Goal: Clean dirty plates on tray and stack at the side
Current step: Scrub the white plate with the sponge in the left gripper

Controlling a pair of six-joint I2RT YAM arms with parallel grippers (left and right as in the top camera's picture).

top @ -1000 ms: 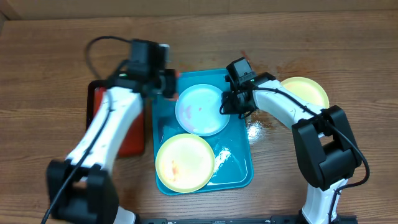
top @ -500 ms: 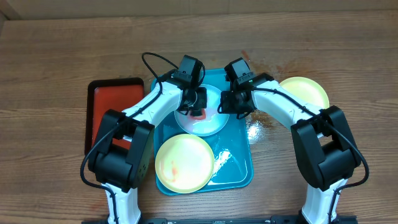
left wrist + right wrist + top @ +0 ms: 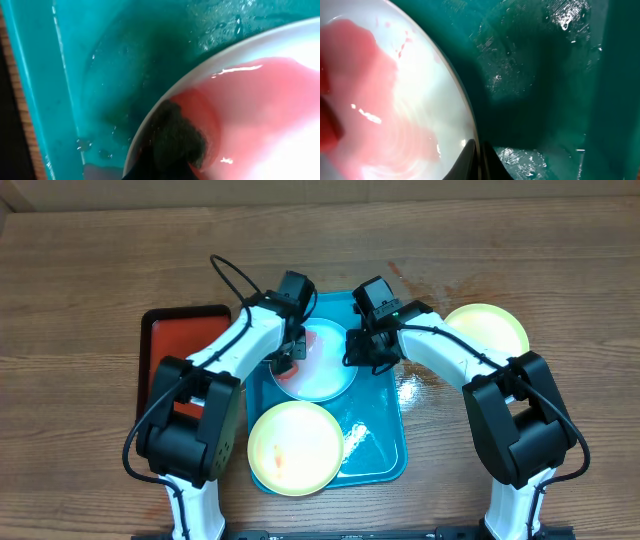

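The light teal plate (image 3: pixel 325 365) lies at the far end of the turquoise tray (image 3: pixel 385 455), with a pink wet smear across it. My left gripper (image 3: pixel 285 363) is shut on a small dark-red sponge (image 3: pixel 177 140) that presses on the plate's left edge. At the plate's right edge, my right gripper (image 3: pixel 355 352) is shut on the rim, one finger inside and one outside (image 3: pixel 480 162). A pale yellow plate (image 3: pixel 295 448) with a reddish smear sits at the near end of the tray. Another yellow plate (image 3: pixel 490 328) rests on the table to the right.
A red tray with a black rim (image 3: pixel 175 350) sits left of the turquoise tray. Water drops and puddles lie on the turquoise tray floor (image 3: pixel 545 100) and on the wooden table (image 3: pixel 415 385) beside its right rim.
My left arm swung from over the red tray onto the teal plate, then the sponge slid from the plate's middle to its left edge, spreading pink liquid. The right gripper kept its hold on the rim.
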